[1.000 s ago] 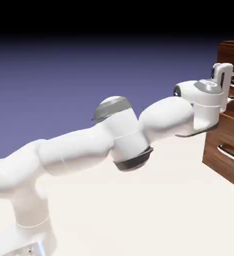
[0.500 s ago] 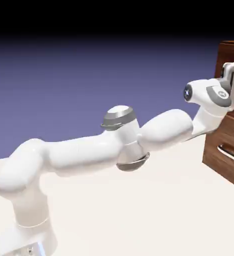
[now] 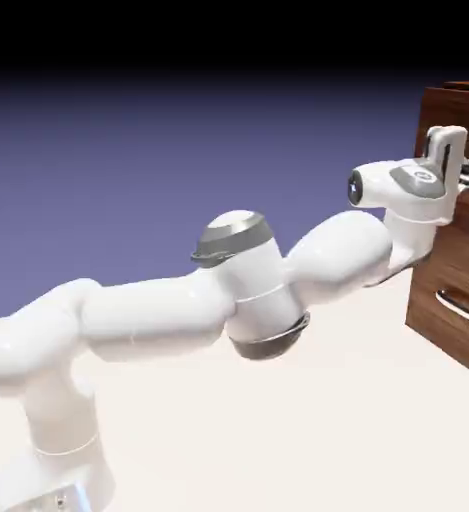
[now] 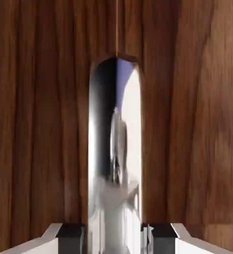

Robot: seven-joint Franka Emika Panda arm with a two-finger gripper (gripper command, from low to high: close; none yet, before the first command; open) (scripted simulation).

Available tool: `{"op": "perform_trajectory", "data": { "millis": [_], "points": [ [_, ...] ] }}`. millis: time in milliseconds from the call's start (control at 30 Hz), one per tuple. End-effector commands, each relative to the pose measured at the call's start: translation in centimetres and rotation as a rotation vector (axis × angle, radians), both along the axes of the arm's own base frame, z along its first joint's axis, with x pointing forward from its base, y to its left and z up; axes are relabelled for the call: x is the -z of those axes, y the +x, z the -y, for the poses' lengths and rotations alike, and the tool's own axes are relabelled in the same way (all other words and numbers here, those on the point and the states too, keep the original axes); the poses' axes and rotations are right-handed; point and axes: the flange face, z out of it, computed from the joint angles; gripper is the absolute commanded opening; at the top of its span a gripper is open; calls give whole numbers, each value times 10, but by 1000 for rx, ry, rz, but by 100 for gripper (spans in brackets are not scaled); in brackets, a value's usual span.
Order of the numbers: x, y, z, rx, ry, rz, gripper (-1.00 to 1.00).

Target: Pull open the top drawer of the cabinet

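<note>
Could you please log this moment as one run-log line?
phase: pulling | gripper: shut on handle | top drawer: partly out of cabinet | lower drawer: closed

Top drawer [image 3: 440, 120] above lower drawer [image 3: 456, 310]

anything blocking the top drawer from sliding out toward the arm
Nothing visible does. The gripper is shut on the top drawer's handle, and the space in front of the top drawer holds only the robot's own arm; the table before the cabinet shows nothing else.
</note>
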Motion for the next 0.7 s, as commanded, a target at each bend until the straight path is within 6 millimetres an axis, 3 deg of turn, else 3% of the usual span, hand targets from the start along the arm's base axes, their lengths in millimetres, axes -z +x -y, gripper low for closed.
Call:
{"op": "perform_trajectory", "data": {
  "millis": [0, 333, 667],
  "points": [
    [0, -6, 0, 0, 0, -1, -100],
    [0, -77, 0, 0, 0, -1, -100],
    [0, -168, 0, 0, 0, -1, -100]
  ]
}}
